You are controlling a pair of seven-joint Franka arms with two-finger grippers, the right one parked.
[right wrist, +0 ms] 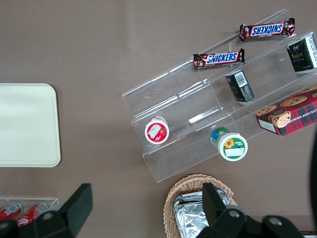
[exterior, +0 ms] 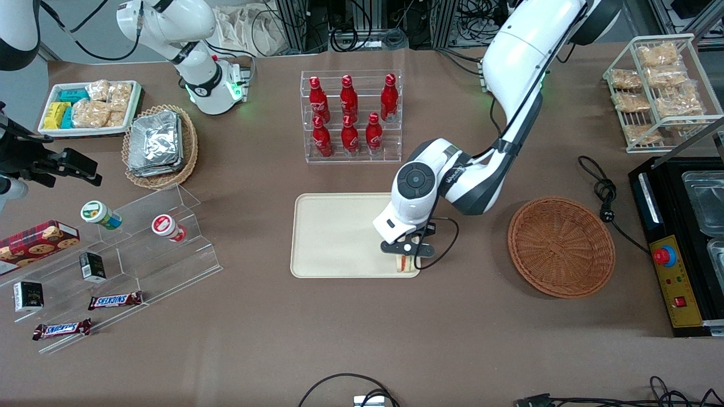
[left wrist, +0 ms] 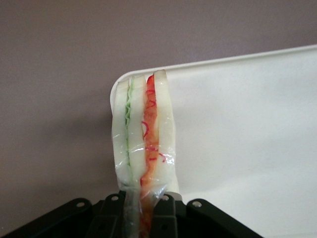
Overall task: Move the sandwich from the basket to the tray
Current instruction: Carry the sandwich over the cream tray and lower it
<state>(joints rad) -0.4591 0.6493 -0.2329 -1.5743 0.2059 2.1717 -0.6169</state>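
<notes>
My left gripper (exterior: pixel 406 256) is shut on the plastic-wrapped sandwich (exterior: pixel 404 263), a pale wedge with green and red-orange filling (left wrist: pixel 143 131). It hangs over the corner of the cream-beige tray (exterior: pixel 334 237) that is nearest the front camera and the reddish-brown basket (exterior: pixel 561 246). In the left wrist view that tray's (left wrist: pixel 247 134) rounded corner lies right beneath the sandwich. I cannot tell whether the sandwich touches the tray. Nothing lies in the basket, which stands beside the tray toward the working arm's end of the table.
A clear rack of red bottles (exterior: pixel 350 116) stands farther from the front camera than the tray. A black cable (exterior: pixel 606 198) and a black machine (exterior: pixel 679 249) lie past the basket. Clear tiered shelves with snacks (exterior: pixel 119 254) and a foil-packet basket (exterior: pixel 159 146) sit toward the parked arm's end.
</notes>
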